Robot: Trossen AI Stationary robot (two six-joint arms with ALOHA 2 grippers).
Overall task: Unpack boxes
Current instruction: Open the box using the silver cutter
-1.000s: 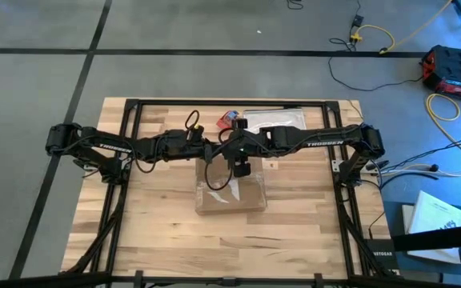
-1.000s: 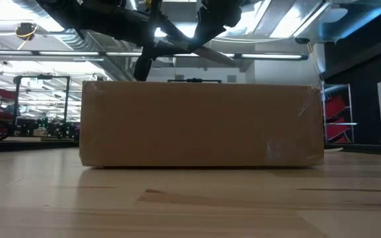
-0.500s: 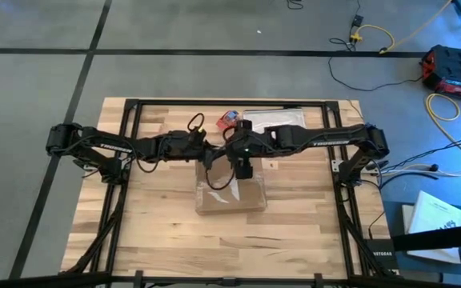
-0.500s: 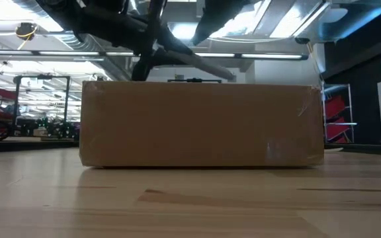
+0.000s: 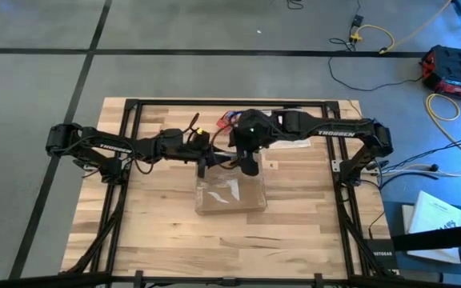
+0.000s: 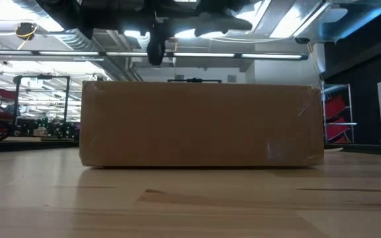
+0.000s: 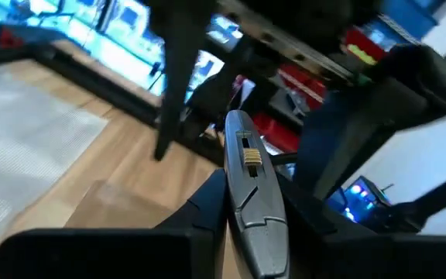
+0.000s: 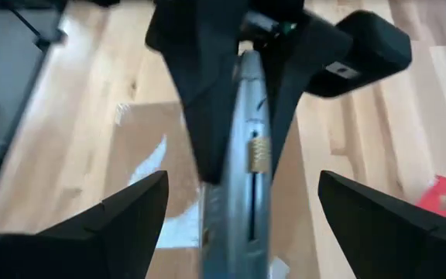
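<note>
In the high view, both arms are covering the far edge of the cardboard box (image 5: 230,190). In the low view, the box is blocking everything behind it. A grey metal tool (image 7: 248,182) is running off the left wrist view's lower edge; what kind of tool is unclear.

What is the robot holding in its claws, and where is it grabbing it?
The left gripper is shut on a gray utility knife, gripping its handle end above the cardboard box. The right gripper has its jaws wide open and holds nothing.
</note>
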